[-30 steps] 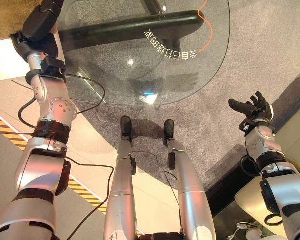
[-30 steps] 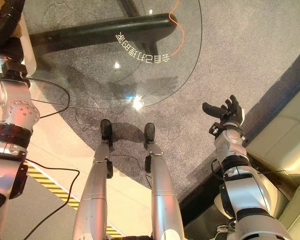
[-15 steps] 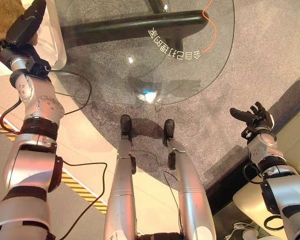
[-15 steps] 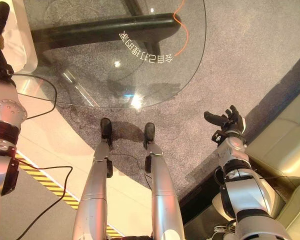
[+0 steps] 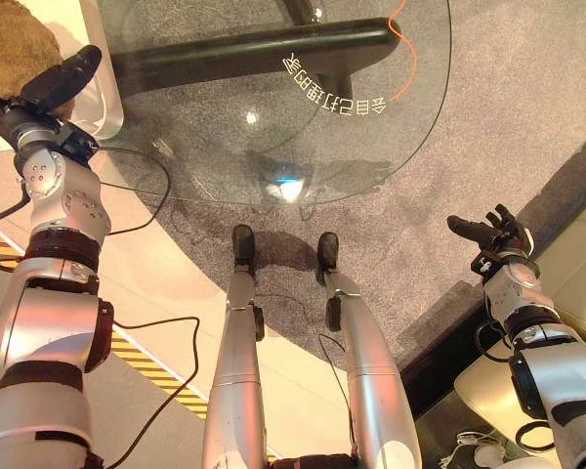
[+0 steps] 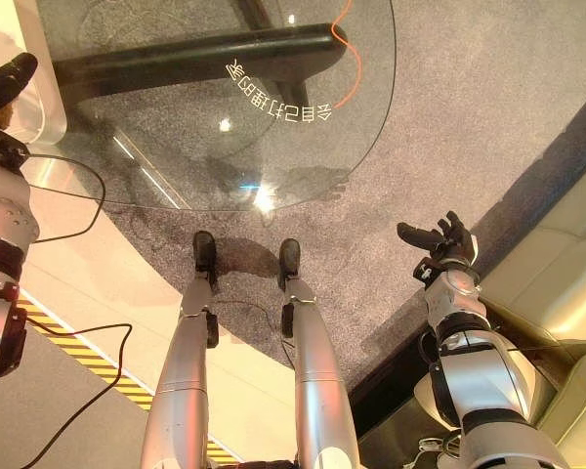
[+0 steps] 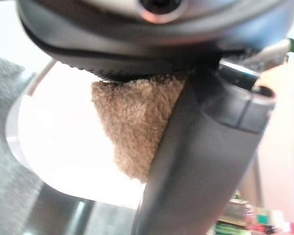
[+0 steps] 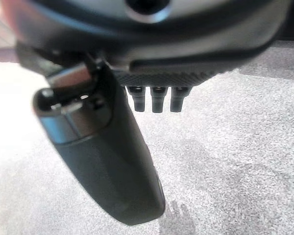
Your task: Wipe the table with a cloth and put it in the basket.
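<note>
A brown fluffy cloth (image 5: 15,44) is at the far left, held by my left hand (image 5: 54,83) against the white basket (image 5: 105,93) that stands beside the table. In the left wrist view the cloth (image 7: 134,125) is pinched between the palm and the thumb (image 7: 196,161), hanging over the basket's white inside (image 7: 54,142). The round glass table (image 5: 225,127) with a black base lies ahead of me. My right hand (image 5: 493,234) hovers open over the grey carpet at the right, holding nothing.
White characters and an orange cord (image 5: 410,59) show on the table's right part. A cream sofa (image 6: 557,283) stands close to the right arm. Yellow-black floor tape (image 5: 156,376) runs at the lower left.
My left arm has swung left, off the table's edge, lowering the cloth over the basket. The right hand has sunk a little.
</note>
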`<state>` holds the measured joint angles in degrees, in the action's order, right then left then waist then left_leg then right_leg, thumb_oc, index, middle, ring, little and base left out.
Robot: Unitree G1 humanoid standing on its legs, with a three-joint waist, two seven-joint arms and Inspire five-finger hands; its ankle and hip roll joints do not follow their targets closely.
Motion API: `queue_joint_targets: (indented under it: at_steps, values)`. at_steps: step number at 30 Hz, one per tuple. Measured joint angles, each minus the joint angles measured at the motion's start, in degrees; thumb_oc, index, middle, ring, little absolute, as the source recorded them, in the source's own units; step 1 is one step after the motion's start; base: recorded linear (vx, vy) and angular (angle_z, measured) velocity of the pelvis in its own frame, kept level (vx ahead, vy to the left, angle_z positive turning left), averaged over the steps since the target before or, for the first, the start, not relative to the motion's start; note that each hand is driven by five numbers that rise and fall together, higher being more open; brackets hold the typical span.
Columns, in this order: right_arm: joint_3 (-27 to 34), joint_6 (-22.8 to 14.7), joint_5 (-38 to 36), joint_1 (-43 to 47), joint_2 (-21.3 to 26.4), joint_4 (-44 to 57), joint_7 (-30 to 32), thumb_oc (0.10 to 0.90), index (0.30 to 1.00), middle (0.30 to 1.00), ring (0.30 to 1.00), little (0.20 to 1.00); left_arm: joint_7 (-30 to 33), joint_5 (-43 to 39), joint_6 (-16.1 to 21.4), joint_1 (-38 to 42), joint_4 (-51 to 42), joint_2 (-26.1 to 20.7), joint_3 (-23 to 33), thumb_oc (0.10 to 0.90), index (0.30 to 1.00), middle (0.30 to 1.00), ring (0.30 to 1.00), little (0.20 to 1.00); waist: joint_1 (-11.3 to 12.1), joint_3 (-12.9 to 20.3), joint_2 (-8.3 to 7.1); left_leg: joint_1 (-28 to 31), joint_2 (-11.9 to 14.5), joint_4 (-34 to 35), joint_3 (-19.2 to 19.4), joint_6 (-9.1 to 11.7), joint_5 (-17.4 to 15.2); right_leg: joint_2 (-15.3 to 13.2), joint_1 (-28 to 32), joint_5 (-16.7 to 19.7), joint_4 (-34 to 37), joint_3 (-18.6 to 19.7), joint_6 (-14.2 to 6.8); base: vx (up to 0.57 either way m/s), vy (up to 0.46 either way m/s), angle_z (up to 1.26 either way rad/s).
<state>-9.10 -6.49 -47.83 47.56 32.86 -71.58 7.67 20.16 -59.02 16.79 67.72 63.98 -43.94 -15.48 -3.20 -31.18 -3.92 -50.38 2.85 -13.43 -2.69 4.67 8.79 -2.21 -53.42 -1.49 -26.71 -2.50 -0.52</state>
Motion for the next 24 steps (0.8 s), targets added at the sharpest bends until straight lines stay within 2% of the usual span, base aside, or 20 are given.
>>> queue_joint_targets:
  at_steps: [4, 24]
  values:
    - [0.00, 0.30, 0.13, 0.03, 0.59, 0.00, -0.48, 0.800, 0.900, 0.900, 0.900, 0.900, 1.60, 2.67, -3.96, 2.90, 1.60, -0.31, -1.99, 0.100, 0.300, 0.300, 0.300, 0.200, -0.09, 0.00, 0.00, -0.58, 0.03, 0.01, 0.07, 0.01, -0.01, 0.02, -0.63, 0.00, 0.00, 0.05, 0.00, 0.00, 0.020, -0.01]
    - [-0.19, 1.14, 0.10, 0.43, 1.89, -0.75, -1.38, 0.800, 0.900, 0.900, 0.900, 0.900, 8.13, 3.83, -13.86, 10.56, 10.72, -2.23, -3.31, 0.100, 0.300, 0.300, 0.300, 0.200, -0.52, 0.01, -0.02, -1.13, 0.10, -0.13, 0.09, 0.07, -0.05, 0.08, -1.23, 0.02, -0.11, 0.07, 0.03, 0.00, 0.000, 0.00]
